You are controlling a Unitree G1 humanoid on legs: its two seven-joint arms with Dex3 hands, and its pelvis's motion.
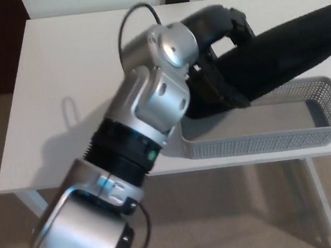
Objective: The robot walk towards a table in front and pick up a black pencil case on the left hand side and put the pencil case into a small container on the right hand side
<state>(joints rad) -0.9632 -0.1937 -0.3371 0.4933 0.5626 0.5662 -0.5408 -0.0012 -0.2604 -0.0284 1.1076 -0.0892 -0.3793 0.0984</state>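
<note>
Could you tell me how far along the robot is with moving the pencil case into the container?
The pickup looks done: the left hand holds the black pencil case off the white table. In hand is the carry; the case hangs tilted above the grey container, which holds nothing. Left: lowering it in and letting go. The right hand is out of view.

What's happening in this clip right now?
The robot's left hand is carrying the black pencil case across the white table. The case hangs tilted over the far rim of the grey mesh container, not yet set inside, and the container holds nothing else that shows. The right hand is out of view.
</note>
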